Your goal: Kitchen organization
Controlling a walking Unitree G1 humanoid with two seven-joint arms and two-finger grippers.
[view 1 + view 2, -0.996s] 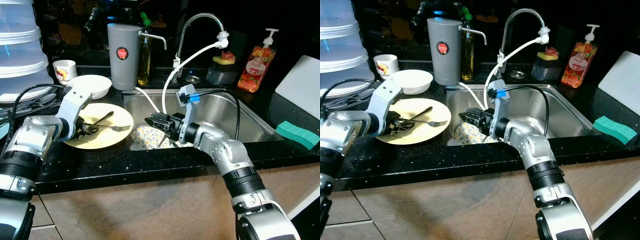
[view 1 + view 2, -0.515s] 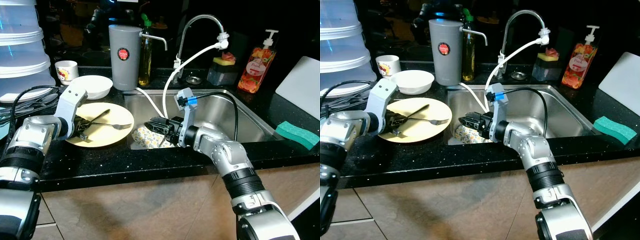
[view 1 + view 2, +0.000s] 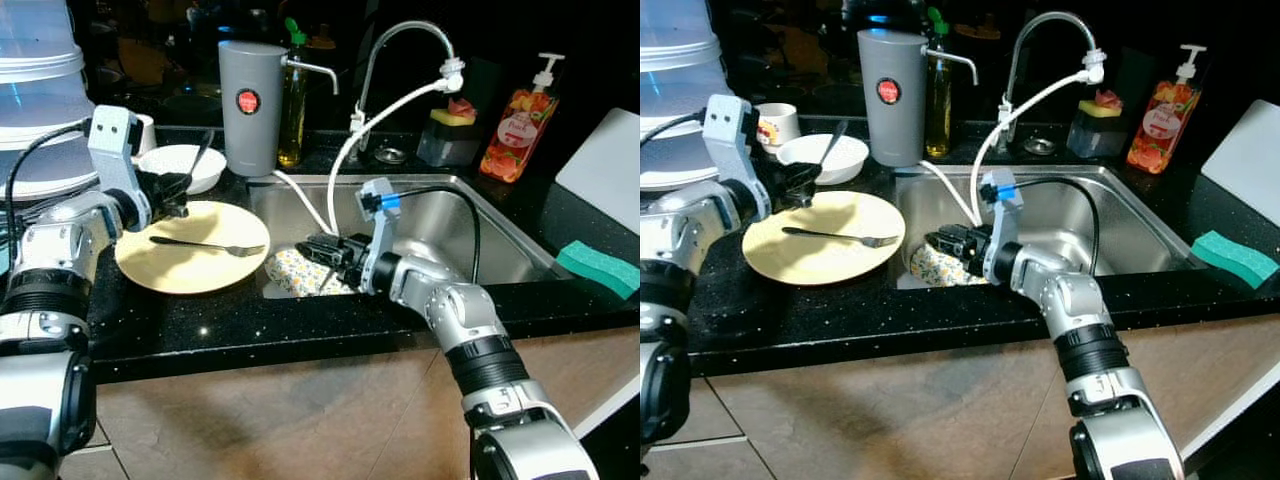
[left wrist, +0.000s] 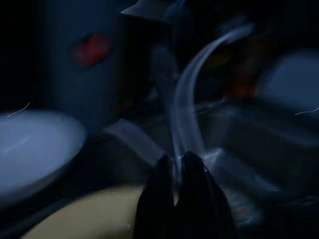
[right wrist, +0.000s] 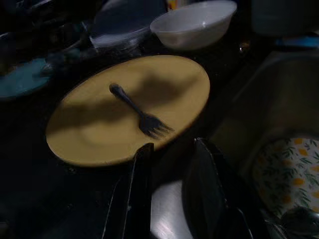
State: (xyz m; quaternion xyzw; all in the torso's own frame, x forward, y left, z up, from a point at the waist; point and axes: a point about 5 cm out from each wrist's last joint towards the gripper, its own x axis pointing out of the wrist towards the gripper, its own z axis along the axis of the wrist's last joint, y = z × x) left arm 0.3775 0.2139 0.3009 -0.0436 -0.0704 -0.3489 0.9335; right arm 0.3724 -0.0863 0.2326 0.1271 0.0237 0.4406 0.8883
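The sink takes up the middle of the scene, steel basin sunk into the black counter, and the right arm is reaching across its left end. To the left of the basin on the counter sits the yellow plate, and past its far rim a white bowl and the grey jug. Down in the sink's left corner lies a flowered dish, just under the right arm's wrist.

Now the fork: it lies flat on the plate, long axis running across from left to right, handle toward the robot's left, tines toward the sink. That's the key line here. The right gripper sits low at the sink's left edge, fingers spread with a clear gap and nothing between them, pointing straight at the plate. In the right wrist view the fork's tines face those fingers almost head-on, so it's near, but end-on to the tines rather than square across the handle.

The left gripper is up over the plate's far left rim, close to the bowl, fingers pressed on a slim dark utensil that sticks up and back over the bowl. I'd judge it a spoon, though the head is hard to make out. With the left occupied, the fork looks like the right arm's job.
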